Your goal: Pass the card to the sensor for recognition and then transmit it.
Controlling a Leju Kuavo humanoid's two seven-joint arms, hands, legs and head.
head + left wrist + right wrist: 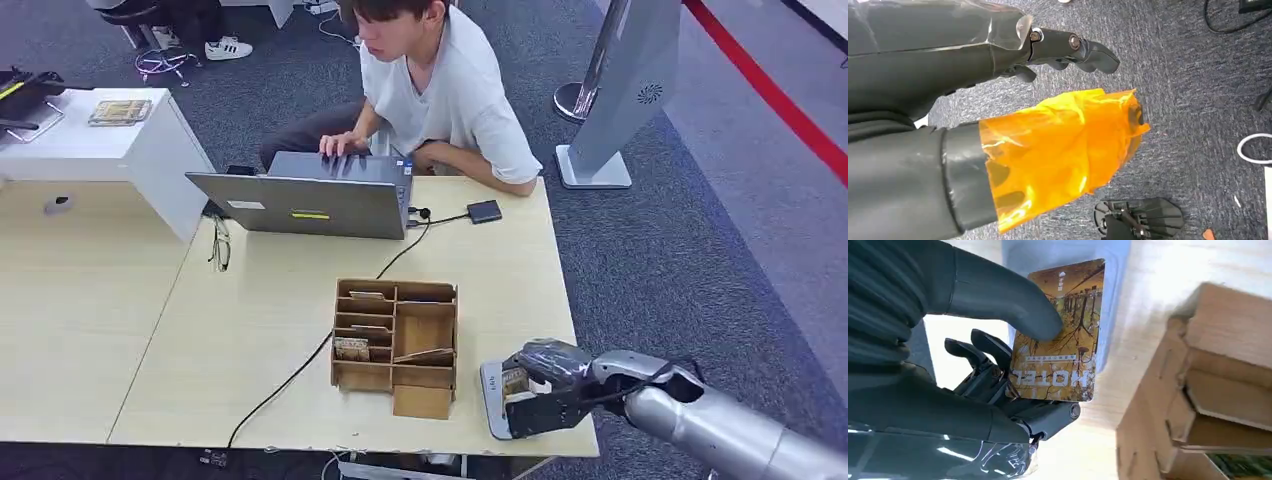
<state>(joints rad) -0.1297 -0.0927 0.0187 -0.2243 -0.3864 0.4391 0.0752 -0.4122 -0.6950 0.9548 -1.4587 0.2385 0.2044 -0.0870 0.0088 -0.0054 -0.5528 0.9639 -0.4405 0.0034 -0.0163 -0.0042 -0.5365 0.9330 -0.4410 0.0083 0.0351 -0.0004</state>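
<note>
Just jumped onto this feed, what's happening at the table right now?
The robot's right hand holds a hotel card between thumb and fingers, over the pale blue-grey sensor pad at the table's near right corner, beside the wooden card organizer. Whether the card touches the pad is unclear. The left hand hangs over the carpet holding nothing, with an orange film wrap beside it. Across the table, a person types on a laptop.

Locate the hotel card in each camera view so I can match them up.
Head view: card in the right hand, over the grey sensor pad at the table's near right edge.
Left wrist view: not in it.
Right wrist view: card centre, under the thumb.
Shared landmark: wooden organizer box.
</note>
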